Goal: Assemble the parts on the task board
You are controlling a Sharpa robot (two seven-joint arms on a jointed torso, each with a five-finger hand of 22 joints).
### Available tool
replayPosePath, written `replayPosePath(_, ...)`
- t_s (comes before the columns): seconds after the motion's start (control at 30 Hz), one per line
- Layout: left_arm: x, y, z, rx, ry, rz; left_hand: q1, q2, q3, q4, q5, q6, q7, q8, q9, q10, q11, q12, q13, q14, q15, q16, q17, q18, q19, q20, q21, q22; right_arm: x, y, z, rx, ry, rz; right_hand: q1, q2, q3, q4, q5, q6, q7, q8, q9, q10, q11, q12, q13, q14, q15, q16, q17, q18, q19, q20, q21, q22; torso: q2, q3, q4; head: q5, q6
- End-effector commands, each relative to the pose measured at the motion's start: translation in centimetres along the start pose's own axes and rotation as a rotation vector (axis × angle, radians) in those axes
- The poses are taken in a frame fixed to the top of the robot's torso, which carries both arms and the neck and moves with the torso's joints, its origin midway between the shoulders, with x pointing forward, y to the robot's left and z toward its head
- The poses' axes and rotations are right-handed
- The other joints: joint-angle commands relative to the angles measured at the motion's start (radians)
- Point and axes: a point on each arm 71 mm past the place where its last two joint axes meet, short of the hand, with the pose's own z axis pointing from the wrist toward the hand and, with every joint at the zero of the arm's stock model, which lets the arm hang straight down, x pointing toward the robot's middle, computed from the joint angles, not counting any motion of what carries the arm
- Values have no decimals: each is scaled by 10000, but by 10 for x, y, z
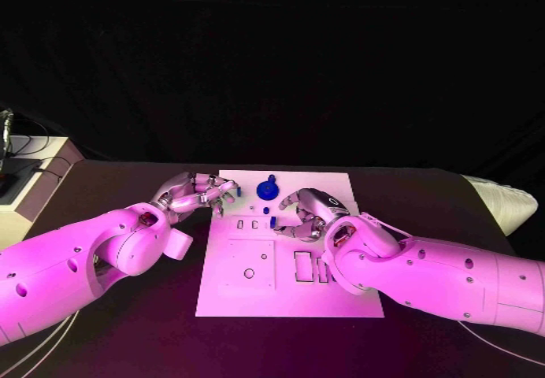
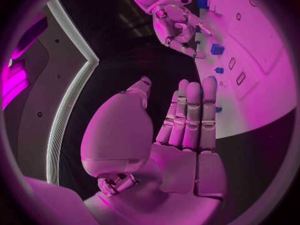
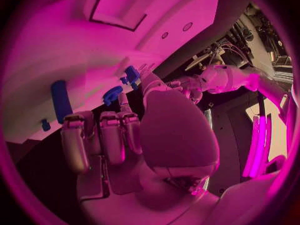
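Note:
The white task board [image 1: 284,276] lies mid-table. A round blue part [image 1: 268,190] stands near its far edge, with small blue pieces [image 1: 267,210] just nearer and another [image 1: 272,224] by the slots. My left hand [image 1: 199,193] hovers at the board's far left corner; its fingers [image 2: 190,115] are straight and side by side, thumb apart, holding nothing. My right hand [image 1: 305,213] hangs over the board's far middle with its fingers [image 3: 100,135] bent. Beyond them lie a long blue part [image 3: 61,101] and two small ones [image 3: 112,94] [image 3: 131,75]. I see nothing in its grip.
Rectangular slots [image 1: 305,266] and a round hole [image 1: 249,273] mark the near half of the board. A white box [image 1: 34,185] with cables sits at the table's far left, and a pale padded object [image 1: 506,201] at the far right. Black table surrounds the board.

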Motion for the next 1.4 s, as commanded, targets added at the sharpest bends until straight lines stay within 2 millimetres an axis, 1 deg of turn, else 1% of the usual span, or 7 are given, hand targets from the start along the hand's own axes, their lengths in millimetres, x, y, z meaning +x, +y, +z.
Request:
replayPosePath(0.03, 5, 4, 2, -763, 249, 1057, 67, 252, 229, 43, -8, -300, -92, 852, 324, -546, -89, 1763, 1109, 543, -77, 803, 707, -12, 455, -80, 677, 719, -14, -3, -4, -532, -592, 663, 297, 121, -42, 65, 152, 157, -49, 46, 31, 773, 24, -25, 2390, 1019, 60, 35, 2474, -49, 1049, 65, 62, 2634, -95, 63, -48, 43, 30)
replayPosePath(0.23, 13, 5, 8, -1506, 481, 2259, -131, 36, 2322, 39, -3, -427, -537, 2673, 1054, -528, -548, 4680, 2694, 3937, -557, 3642, 5614, -632, 3111, -540, 2664, 4294, -44, -21, -6, -598, -854, 1871, 750, 334, 499, 33, 965, 480, -139, 270, 109, 741, -67, -53, 2363, 1012, -25, 26, 2447, -49, 1049, -15, 62, 2634, -291, 193, -69, 109, 47)
replayPosePath(0.3, 16, 5, 12, -1842, 668, 2605, -389, -86, 2546, 26, -17, -432, -591, 2992, 1228, -386, -595, 5289, 3093, 4423, -586, 4143, 6648, -773, 3618, -571, 3036, 5093, -54, -29, -5, -333, -886, 2273, 827, 308, 602, -7, 1011, 483, -143, 302, 117, 725, -79, -68, 2349, 1009, -34, 23, 2434, -49, 1049, -28, 62, 2634, -348, 226, -81, 138, 16)
replayPosePath(0.47, 23, 1, 27, -2756, 1121, 3729, -1291, -136, 2636, 73, -28, -504, -732, 3733, 1742, 1008, -703, 7735, 5966, 5163, -671, 4835, 8373, -1062, 4582, -654, 3729, 6711, -80, -51, -4, 303, -942, 2961, 828, 284, 799, -6, 1036, 571, -174, 497, 193, 731, -99, -61, 2355, 1004, -52, 16, 2414, -49, 1049, -43, 62, 2634, -450, 301, -120, 204, -52)
replayPosePath(0.63, 29, -4, 43, -3580, 1493, 5070, -1646, -92, 2363, 88, -31, -431, -855, 4059, 2040, 1610, -813, 8476, 6977, 5441, -767, 5059, 9060, -1197, 5012, -744, 4000, 7434, -97, -66, -4, 773, -933, 3188, 813, 283, 890, -2, 1095, 639, -208, 621, 249, 749, -130, -45, 2370, 1006, -79, 17, 2420, -49, 1049, -63, 62, 2634, -536, 401, -203, 243, -99)
replayPosePath(0.93, 42, -9, 70, -4847, 1879, 6607, -1815, -5, 2078, 93, -19, -359, -942, 4257, 2238, 1856, -889, 8751, 7397, 5537, -833, 5137, 9319, -1259, 5203, -804, 4112, 7759, -103, -77, -5, 1213, -711, 3203, 738, 249, 921, 32, 1140, 601, -211, 664, 274, 744, -137, -50, 2365, 1004, -90, 15, 2411, -49, 1049, -76, 62, 2634, -617, 500, -187, 305, -216)
replayPosePath(1.4, 60, -7, 98, -6253, 2174, 7933, -1815, 56, 2083, 102, -10, -387, -951, 4268, 2275, 1895, -901, 8801, 7486, 5537, -848, 5137, 9319, -1278, 5261, -819, 4144, 7858, -105, -85, -5, 1591, -634, 3100, 682, 213, 930, 53, 1146, 553, -208, 679, 285, 740, -136, -55, 2360, 1003, -92, 14, 2408, -49, 1049, -81, 62, 2634, -644, 529, -227, 337, -315)
